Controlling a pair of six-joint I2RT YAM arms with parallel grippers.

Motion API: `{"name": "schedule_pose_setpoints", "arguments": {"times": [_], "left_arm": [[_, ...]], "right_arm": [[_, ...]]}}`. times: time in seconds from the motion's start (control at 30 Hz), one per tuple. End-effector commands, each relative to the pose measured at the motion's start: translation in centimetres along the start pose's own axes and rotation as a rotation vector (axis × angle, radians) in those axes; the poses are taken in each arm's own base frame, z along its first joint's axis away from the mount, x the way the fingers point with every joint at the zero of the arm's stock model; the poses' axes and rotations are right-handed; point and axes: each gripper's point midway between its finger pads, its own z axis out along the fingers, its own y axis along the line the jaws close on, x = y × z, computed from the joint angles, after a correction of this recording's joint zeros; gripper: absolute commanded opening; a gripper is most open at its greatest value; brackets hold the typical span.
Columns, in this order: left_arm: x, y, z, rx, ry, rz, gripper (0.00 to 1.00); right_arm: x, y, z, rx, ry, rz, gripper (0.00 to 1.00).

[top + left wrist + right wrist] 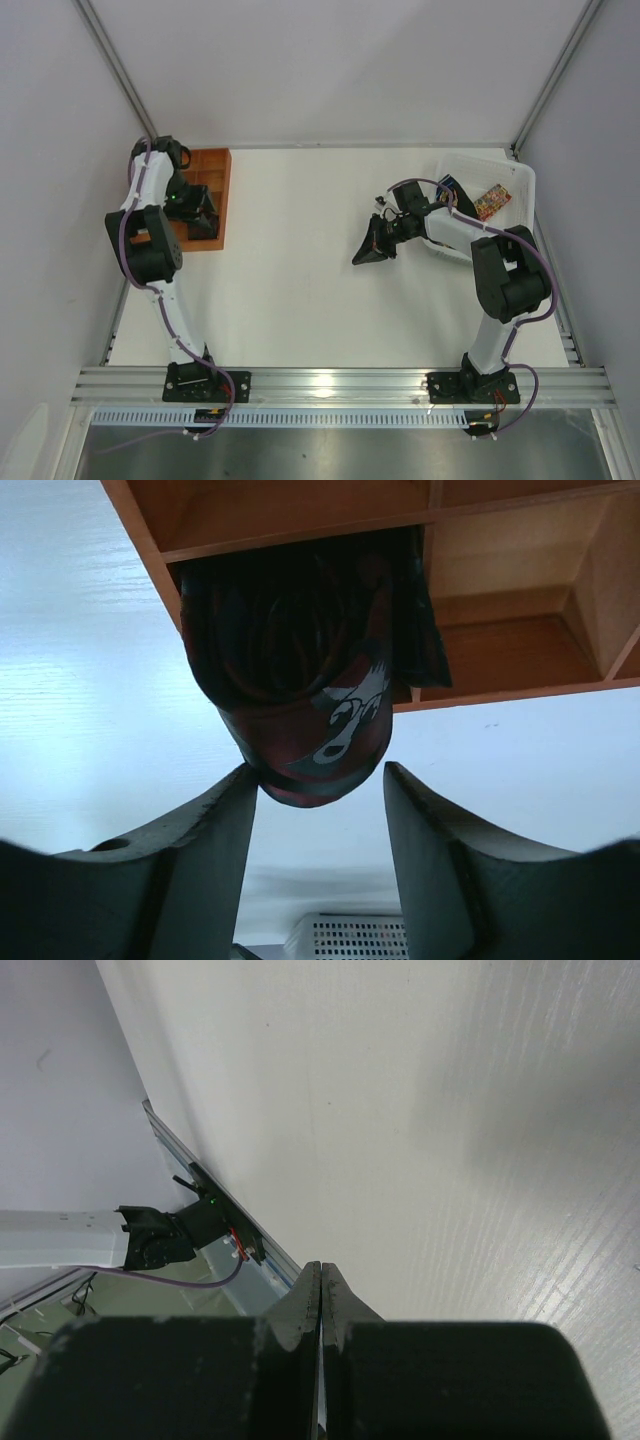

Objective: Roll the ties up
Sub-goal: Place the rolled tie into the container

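From above, left arm [145, 245] hides the rolled tie [300, 680] from me; wrist view crops the tray [500, 650]; basket [527, 190] contents too small.

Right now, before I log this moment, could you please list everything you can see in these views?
rolled tie: one, dark maroon with a white cartoon print, in a compartment of the tray
loose ties: at least two, one multicoloured, one dark, in the basket
compartment tray: one, orange, far left of the table
basket: one, white, far right of the table
table: one, white, under everything
left gripper: one, dark, open, fingers either side of the rolled tie's near end
right gripper: one, dark, shut and empty, over the bare middle of the table
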Motion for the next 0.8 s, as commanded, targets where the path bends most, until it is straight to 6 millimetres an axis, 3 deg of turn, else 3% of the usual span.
{"name": "schedule_pose_setpoints", "arguments": {"times": [0.0, 0.43, 0.6, 0.77], "left_arm": [[-0.1, 1.9, -0.7, -0.092, 0.013, -0.028, 0.56], [-2.4, 1.5, 0.3, -0.104, 0.013, -0.093, 0.38], [-3.4, 1.0, 0.9, -0.103, 0.014, -0.119, 0.36], [-3.1, 0.4, 2.5, -0.123, 0.055, -0.099, 0.36]], "right_arm": [[-0.1, 0.6, -0.4, -0.020, -0.006, -0.007, 0.00], [-0.4, 0.1, -0.3, -0.017, -0.009, 0.006, 0.00], [-0.4, -0.2, -0.2, -0.012, -0.003, 0.012, 0.00], [-0.4, -0.3, -0.1, -0.011, -0.001, 0.015, 0.00]]}}
